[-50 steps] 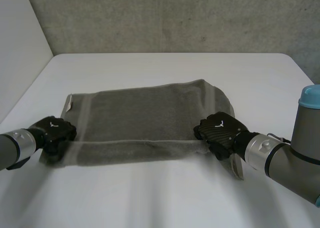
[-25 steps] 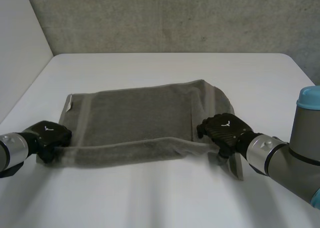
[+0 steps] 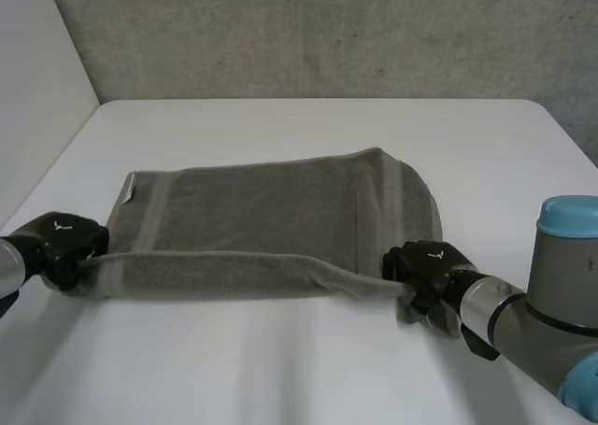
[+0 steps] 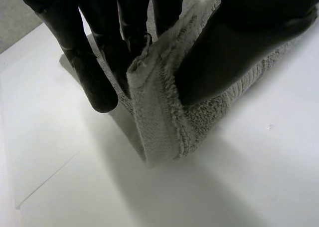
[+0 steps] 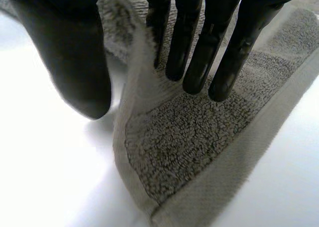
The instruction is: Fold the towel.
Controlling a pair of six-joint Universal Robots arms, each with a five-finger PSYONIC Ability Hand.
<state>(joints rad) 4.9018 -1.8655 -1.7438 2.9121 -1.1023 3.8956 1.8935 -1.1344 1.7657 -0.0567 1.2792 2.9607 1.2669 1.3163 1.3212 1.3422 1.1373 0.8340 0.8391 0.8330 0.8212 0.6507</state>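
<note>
A grey towel (image 3: 262, 210) lies spread on the white table (image 3: 308, 369), with its near edge raised into a long roll between my two hands. My left hand (image 3: 61, 243) is at the near left corner. In the left wrist view its fingers (image 4: 99, 82) and thumb (image 4: 234, 52) pinch the doubled corner of the towel (image 4: 159, 117). My right hand (image 3: 430, 266) is at the near right corner. There a fold of the towel (image 5: 189, 137) stands up between the thumb (image 5: 75, 62) and the straight fingers (image 5: 199, 62).
A small label (image 3: 128, 193) sticks out at the towel's far left corner. A grey wall (image 3: 327, 33) rises behind the table, and a pale wall (image 3: 37, 89) runs along the left side. Bare table lies in front of and behind the towel.
Both hands have moved, the left one leftward, the right one down. The towel's near edge has come up off the table into a stretched roll.
</note>
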